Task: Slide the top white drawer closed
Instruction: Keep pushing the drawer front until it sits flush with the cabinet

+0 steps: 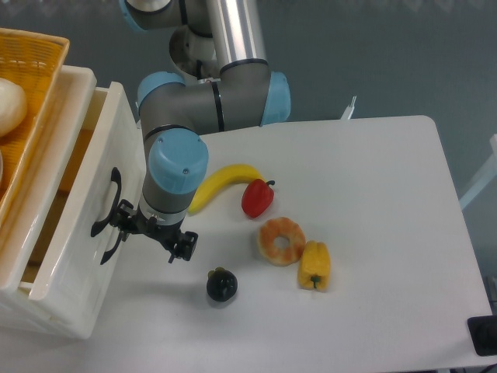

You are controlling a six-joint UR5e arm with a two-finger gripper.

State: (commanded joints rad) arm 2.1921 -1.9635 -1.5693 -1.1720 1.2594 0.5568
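The top white drawer point(74, 233) stands partly pulled out at the left edge of the table point(365, 233), its glossy front panel tilted toward the camera and its 1 black curved handle point(107, 216) on that panel. The pincer point(147, 233) sits right against the front panel, just to the right of the handle, with its left end touching or very nearly touching the handle's lower curve. Whether its fingers are spread or closed cannot be told from this angle, and nothing is seen held between them. Inside the drawer, left of the pincer, pale orange-tan shapes show through the open top, too blurred to name.

Further left and above, a yellow woven basket point(27, 93) rests over the drawer unit, with a round white item point(9, 105) in it. The arm point(202, 101) rises from the pincer up toward the top of the view, grey with light blue joint caps.

To the right of the pincer lie 5 things on the table: a banana point(225, 180) just up and right, a red pepper point(256, 198) beside the banana's tip, a doughnut point(281, 241) further right, a yellow pepper point(314, 266) touching the doughnut's far side, and a dark round fruit point(221, 285) below and right of the pincer, apart from it.
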